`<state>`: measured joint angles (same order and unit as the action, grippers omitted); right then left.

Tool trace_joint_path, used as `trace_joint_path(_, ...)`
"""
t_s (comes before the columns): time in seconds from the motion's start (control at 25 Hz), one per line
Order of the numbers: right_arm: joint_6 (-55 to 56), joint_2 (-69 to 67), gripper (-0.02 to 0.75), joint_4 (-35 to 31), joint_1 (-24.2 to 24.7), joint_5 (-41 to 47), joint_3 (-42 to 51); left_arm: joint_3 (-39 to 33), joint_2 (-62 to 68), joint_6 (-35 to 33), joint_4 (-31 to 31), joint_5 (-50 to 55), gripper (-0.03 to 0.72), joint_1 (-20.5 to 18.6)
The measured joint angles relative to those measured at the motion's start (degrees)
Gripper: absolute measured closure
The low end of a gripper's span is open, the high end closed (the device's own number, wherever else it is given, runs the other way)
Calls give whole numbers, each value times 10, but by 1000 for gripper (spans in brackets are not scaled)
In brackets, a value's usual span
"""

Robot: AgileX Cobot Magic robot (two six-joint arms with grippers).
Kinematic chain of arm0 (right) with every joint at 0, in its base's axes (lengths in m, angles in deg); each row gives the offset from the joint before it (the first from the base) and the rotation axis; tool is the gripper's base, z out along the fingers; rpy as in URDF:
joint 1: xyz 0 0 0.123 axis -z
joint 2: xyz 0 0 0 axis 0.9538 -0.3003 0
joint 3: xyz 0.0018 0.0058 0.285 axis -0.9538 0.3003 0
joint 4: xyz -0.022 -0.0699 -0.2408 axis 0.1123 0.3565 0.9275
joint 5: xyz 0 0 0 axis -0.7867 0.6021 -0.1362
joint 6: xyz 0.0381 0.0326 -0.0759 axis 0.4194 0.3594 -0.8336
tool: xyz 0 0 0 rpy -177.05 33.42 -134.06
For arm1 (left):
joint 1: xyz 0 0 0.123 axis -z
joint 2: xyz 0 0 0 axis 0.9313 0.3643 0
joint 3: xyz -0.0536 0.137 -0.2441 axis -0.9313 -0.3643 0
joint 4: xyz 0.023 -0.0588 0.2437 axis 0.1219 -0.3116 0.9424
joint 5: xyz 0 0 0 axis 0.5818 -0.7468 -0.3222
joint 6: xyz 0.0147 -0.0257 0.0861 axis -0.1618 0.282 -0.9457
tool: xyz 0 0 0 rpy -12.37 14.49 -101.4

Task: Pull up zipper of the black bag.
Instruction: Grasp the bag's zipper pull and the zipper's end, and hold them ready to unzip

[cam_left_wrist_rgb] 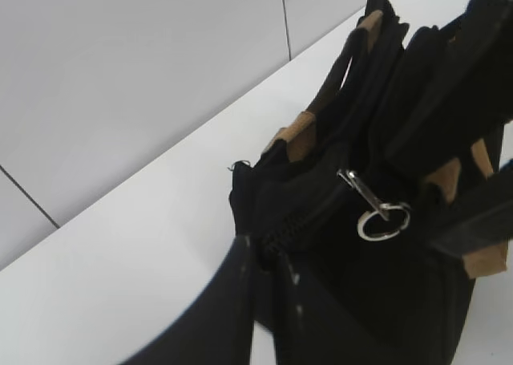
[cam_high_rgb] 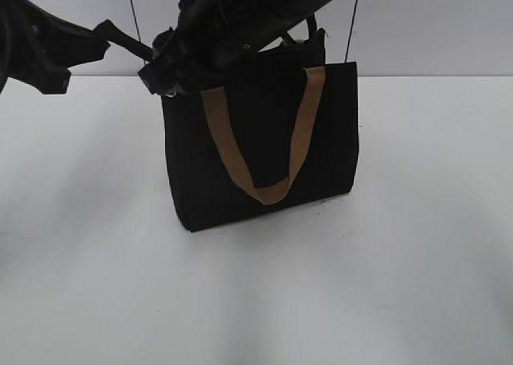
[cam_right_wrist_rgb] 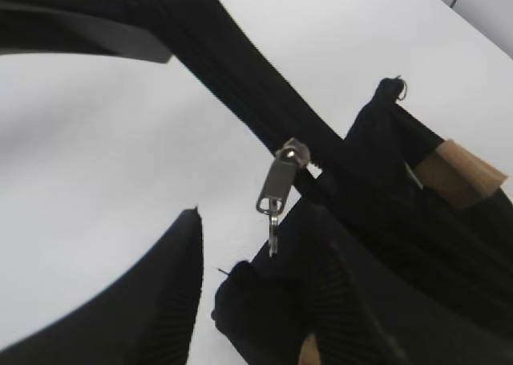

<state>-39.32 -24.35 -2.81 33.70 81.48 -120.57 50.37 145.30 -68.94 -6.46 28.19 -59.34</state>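
The black bag [cam_high_rgb: 264,148] stands upright on the white table, with a tan U strap [cam_high_rgb: 272,190] on its face. My left gripper [cam_left_wrist_rgb: 268,257] is shut on the bag's top corner at the end of the zipper [cam_left_wrist_rgb: 309,221]; in the exterior view it sits at the bag's top left [cam_high_rgb: 163,78]. The zipper's silvery pull [cam_left_wrist_rgb: 365,195] with its ring lies a little further along the seam. My right gripper [cam_right_wrist_rgb: 255,221] is open, its fingers on either side of the hanging pull [cam_right_wrist_rgb: 276,190] without touching it.
The white table [cam_high_rgb: 401,285] stretches all round the bag. A pale panelled wall [cam_high_rgb: 433,28] rises behind it. The right arm reaches over the bag's top edge, and the second tan strap [cam_right_wrist_rgb: 461,172] lies along the top.
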Motion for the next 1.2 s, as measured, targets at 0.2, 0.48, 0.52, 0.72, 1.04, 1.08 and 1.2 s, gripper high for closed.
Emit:
trace_joint_path(0.2,0,-13,419,3,0,-11,0,0,0,0,0,0,663,0)
trace_joint_path(0.48,0,-26,473,3,0,-30,0,0,0,0,0,1,663,0)
trace_joint_path(0.52,0,-28,475,3,0,-31,0,0,0,0,0,1,663,0)
trace_joint_path(0.72,7,-35,502,3,0,-48,0,0,0,0,0,1,663,0)
trace_joint_path(1.04,15,-35,739,3,0,-55,0,0,0,0,0,1,663,0)
trace_joint_path(1.08,15,-35,739,3,0,-55,0,0,0,0,1,1,663,0)
trace_joint_path(1.2,15,-33,739,3,0,-53,0,0,0,0,12,1,663,0)
